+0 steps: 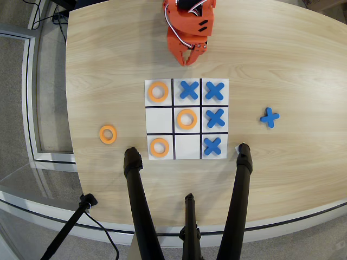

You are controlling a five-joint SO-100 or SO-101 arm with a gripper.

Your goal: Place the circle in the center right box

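In the overhead view a loose orange ring (108, 134) lies flat on the wooden table, left of the white 3x3 grid (187, 154). The grid's left column holds orange rings in its top cell (158, 92) and bottom cell (159, 147). The middle-row cell of that column (159, 119) is empty. A third ring (186, 118) sits in the middle cell. The orange gripper (188, 59) hangs above the table just beyond the grid's top edge, jaws together and empty, far from the loose ring.
Blue crosses fill the top middle cell (188, 89) and the right column's cells (215, 117). A loose blue cross (269, 117) lies right of the grid. Black tripod legs (138, 200) rise over the table's near edge below the grid.
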